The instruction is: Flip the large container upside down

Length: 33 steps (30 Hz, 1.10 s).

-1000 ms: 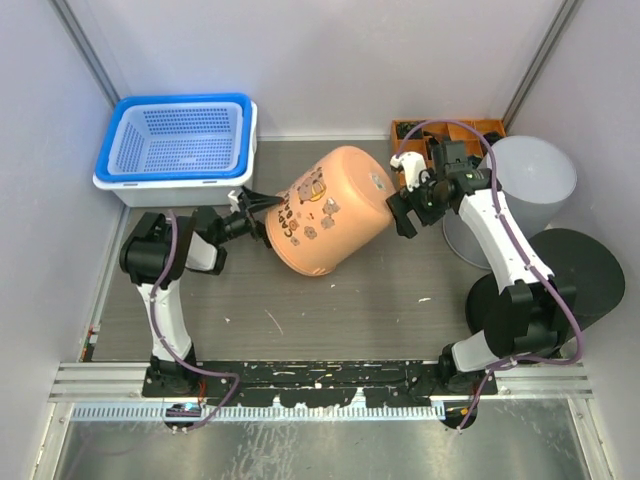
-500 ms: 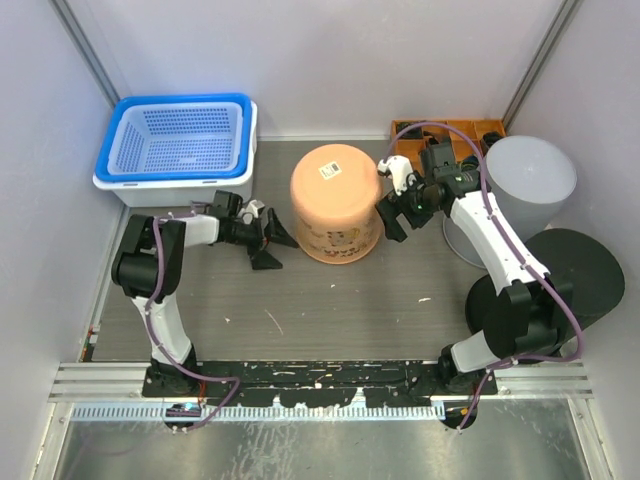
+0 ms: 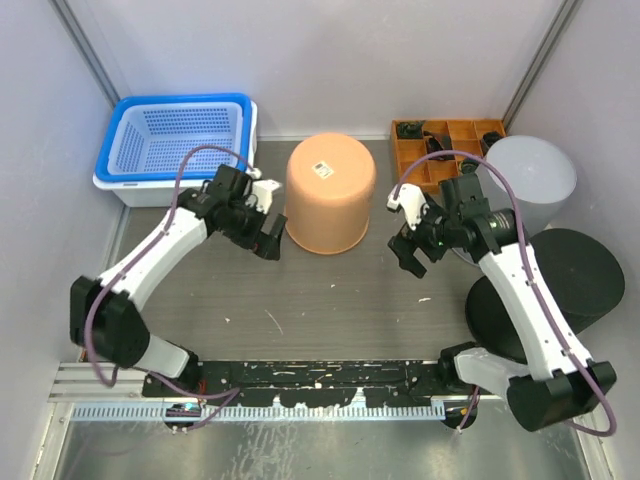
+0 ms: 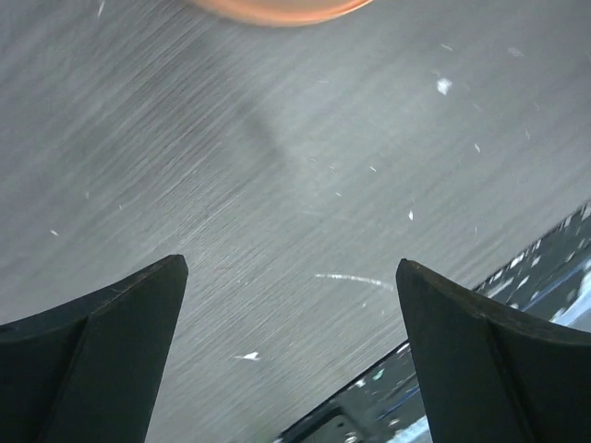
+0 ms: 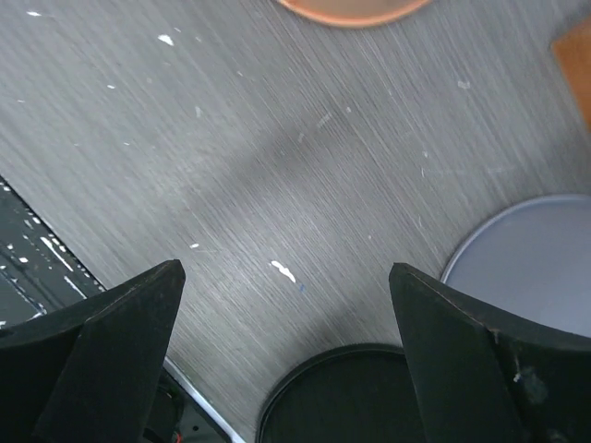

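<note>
Between the wide-open left gripper (image 3: 269, 236) and right gripper (image 3: 409, 254), the large container (image 3: 330, 190) stands base-up; a careless swing could topple it.

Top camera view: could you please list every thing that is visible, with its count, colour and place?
large container: one, pale orange, back centre of the table, closed labelled end up
basket: one, blue, back left corner, sitting in a tub
tub: one, white, under the basket
tray: one, orange, with compartments holding small dark parts, back right
bin: one, grey, round, right side beside the tray
cylinder: one, black, round, right side in front of the bin
table: one, grey
left claw: one, black, open, empty, just left of the container
right claw: one, black, open, empty, to the right of the container
</note>
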Each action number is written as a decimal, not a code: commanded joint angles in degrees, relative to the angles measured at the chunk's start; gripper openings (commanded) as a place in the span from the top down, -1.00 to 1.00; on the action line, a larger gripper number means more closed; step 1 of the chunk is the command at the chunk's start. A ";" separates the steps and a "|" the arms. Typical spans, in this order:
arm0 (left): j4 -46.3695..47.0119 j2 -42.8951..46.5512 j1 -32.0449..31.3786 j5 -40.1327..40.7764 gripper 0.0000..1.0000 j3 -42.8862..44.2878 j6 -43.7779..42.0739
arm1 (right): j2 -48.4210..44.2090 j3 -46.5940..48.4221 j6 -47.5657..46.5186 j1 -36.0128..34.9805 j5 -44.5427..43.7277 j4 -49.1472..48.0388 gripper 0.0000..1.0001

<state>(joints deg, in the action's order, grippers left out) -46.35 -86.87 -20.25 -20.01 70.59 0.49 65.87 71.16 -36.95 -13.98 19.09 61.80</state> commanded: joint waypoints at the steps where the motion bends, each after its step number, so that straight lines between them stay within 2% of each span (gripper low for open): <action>1: -9.34 10.88 -7.00 12.21 -0.97 7.27 -19.57 | -2.59 1.78 1.43 -6.15 0.81 2.25 -1.00; 5: -16.45 10.82 -3.74 20.39 -0.98 20.55 -40.22 | 0.46 1.46 2.31 -17.75 8.03 7.09 -1.00; 8: -28.55 2.92 3.53 18.38 -0.99 33.94 -47.61 | 3.26 -2.19 2.75 -27.35 4.67 1.98 -0.99; 10: -32.29 -3.18 8.56 16.58 -0.96 44.48 -45.37 | 5.30 -5.67 3.96 -33.43 -4.54 -7.22 -0.99; 11: -32.11 -6.43 11.19 15.64 -0.99 50.02 -41.14 | 6.08 -7.74 3.73 -35.40 -9.31 -14.17 -0.99; 14: -35.37 -17.88 18.68 7.12 -0.98 70.76 -26.90 | 9.08 -14.94 2.01 -36.75 -26.02 -39.89 -0.99; 16: -35.04 -25.23 19.27 6.04 -0.98 79.95 -19.77 | 17.07 -14.23 0.86 -36.41 -36.55 -51.06 -0.99; 17: -33.13 -26.81 19.28 5.95 -0.98 81.58 -17.01 | 21.43 -12.39 0.88 -35.71 -42.01 -54.81 -0.99; 19: -26.58 -27.99 19.28 5.55 -0.98 78.52 -10.94 | 28.85 -7.23 1.76 -33.16 -44.93 -59.42 -0.99; 22: -17.86 -30.31 19.28 6.29 -0.98 74.79 -6.15 | 38.14 -0.98 3.89 -29.35 -48.81 -64.03 -0.99; 24: -17.19 -34.99 19.18 7.99 -0.98 78.55 -3.30 | 43.32 3.25 5.43 -26.90 -51.23 -64.74 -0.99; 28: -15.53 -41.07 18.63 10.56 -0.98 80.28 0.72 | 49.11 7.38 6.82 -23.06 -53.69 -64.47 -0.99; 33: -14.29 -45.62 18.32 13.30 -0.98 80.47 2.98 | 50.25 6.97 5.16 -20.93 -52.25 -61.21 -0.99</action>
<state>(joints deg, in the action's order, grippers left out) -64.90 -131.46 -1.72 -9.98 149.03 -0.67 116.71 76.58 -32.18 -35.24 -31.29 1.34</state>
